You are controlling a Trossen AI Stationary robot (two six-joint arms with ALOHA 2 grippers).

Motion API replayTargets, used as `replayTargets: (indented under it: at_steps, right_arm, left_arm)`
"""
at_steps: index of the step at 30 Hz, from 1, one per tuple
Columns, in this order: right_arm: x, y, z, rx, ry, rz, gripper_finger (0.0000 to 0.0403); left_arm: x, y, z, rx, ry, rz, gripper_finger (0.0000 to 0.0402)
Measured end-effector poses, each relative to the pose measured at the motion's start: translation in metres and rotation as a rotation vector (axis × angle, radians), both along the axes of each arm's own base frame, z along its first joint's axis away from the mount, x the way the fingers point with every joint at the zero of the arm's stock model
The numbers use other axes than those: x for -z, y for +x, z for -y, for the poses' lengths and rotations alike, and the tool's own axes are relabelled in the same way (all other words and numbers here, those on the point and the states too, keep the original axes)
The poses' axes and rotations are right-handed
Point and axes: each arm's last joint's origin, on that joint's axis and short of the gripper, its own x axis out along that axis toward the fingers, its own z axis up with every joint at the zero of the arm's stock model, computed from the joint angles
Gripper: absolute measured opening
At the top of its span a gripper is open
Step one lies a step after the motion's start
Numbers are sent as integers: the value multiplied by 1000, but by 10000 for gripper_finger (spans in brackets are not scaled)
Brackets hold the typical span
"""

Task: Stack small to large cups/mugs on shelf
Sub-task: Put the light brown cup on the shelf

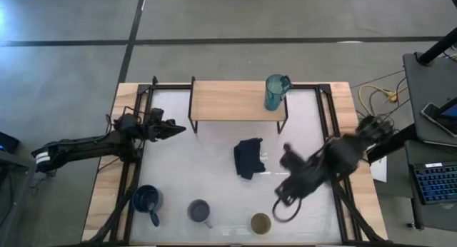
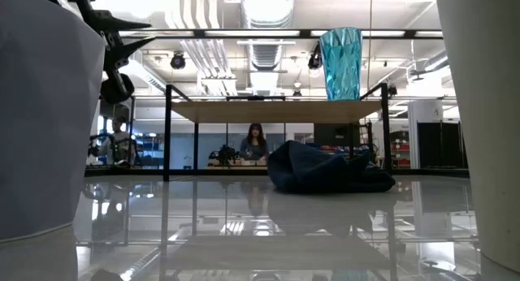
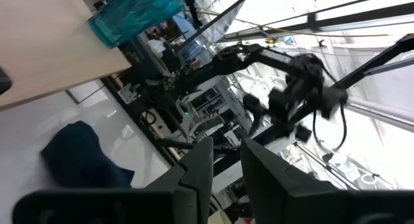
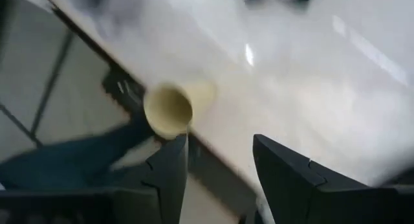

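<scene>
The teal mug (image 1: 275,92) (image 2: 341,63) stands on its base at the right end of the light-wood shelf (image 1: 228,101). Along the near edge of the table stand the dark blue mug (image 1: 147,199), the grey-lavender mug (image 1: 199,211) and the beige cup (image 1: 260,223). My right gripper (image 1: 284,200) (image 4: 220,153) is open, blurred, and hangs just to the right of and above the beige cup (image 4: 168,111), touching nothing. My left gripper (image 1: 177,128) (image 3: 228,153) waits by the shelf's left end, with a narrow gap between its fingers.
A dark navy cloth (image 1: 248,158) (image 2: 325,171) lies crumpled at mid-table, in front of the shelf. Black frame rails (image 1: 132,168) run along both sides of the table. The rest of the shelf top, left of the teal mug, is bare. A person (image 2: 254,143) sits far behind the table.
</scene>
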Motion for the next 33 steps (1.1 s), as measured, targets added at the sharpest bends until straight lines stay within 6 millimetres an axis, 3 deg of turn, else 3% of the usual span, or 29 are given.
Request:
replayTargets:
  at_steps: [7, 18, 25, 33]
  right_arm:
    - [55, 38, -39, -30, 135, -68, 169]
    - [106, 64, -66, -9, -24, -172, 169]
    - [125, 79, -75, -27, -41, -166, 169]
    - [138, 83, -80, -14, -61, -195, 169]
  left_arm:
    - [10, 2, -1, 1, -23, -55, 66]
    - [21, 8, -2, 36, -59, -139, 66]
    - [23, 9, -2, 50, -63, -157, 66]
    - [23, 9, -2, 51, -47, -156, 66]
